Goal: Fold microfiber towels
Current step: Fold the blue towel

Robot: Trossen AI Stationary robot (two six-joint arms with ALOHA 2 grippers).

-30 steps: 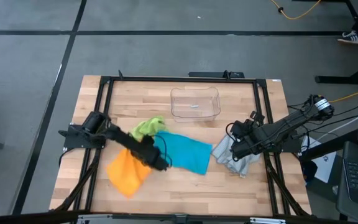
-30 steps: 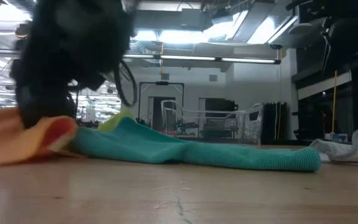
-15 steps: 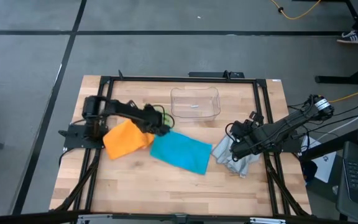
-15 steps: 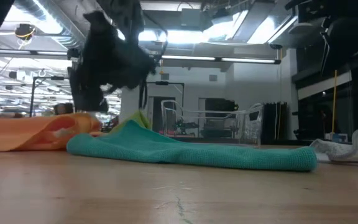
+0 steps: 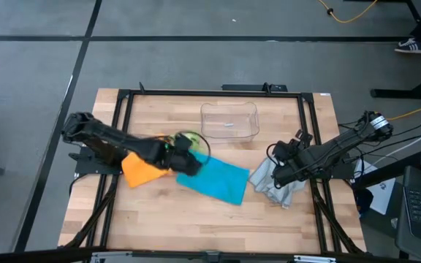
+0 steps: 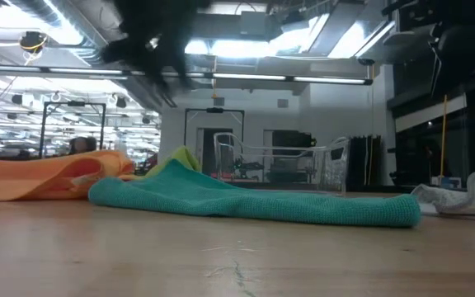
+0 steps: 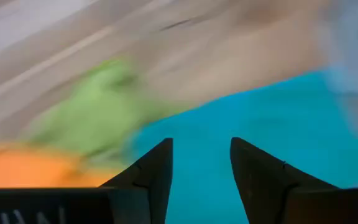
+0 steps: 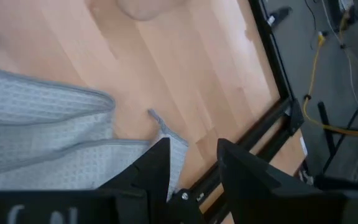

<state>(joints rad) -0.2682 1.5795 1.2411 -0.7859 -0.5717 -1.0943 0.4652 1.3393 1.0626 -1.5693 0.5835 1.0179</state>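
Left gripper (image 5: 183,155) now lifting off orange towel (image 5: 143,169), hovering over teal towel (image 5: 214,179) edge, jaws spread, empty. Right gripper (image 5: 280,174) staying over grey towel (image 5: 270,184), jaws spread, gripping nothing. Four towels lying on worktop (image 5: 276,219): orange, green (image 5: 168,143) rumpled, teal flat mid-left, grey rumpled right.

- Two slim arms, dark all over, built of jointed black segments
- Left gripper (image 7: 201,163): two matte black fingers (image 7: 151,171), broad at the base, narrowing to blunt tips, with faint pale lettering low on the housing
- Right gripper (image 8: 191,163): the same pair of tapering black fingers (image 8: 151,168)
- Thin black cable loops beside the left wrist; more black cables trail along the right arm
- A round pale fitting sits at the right arm's outer joint
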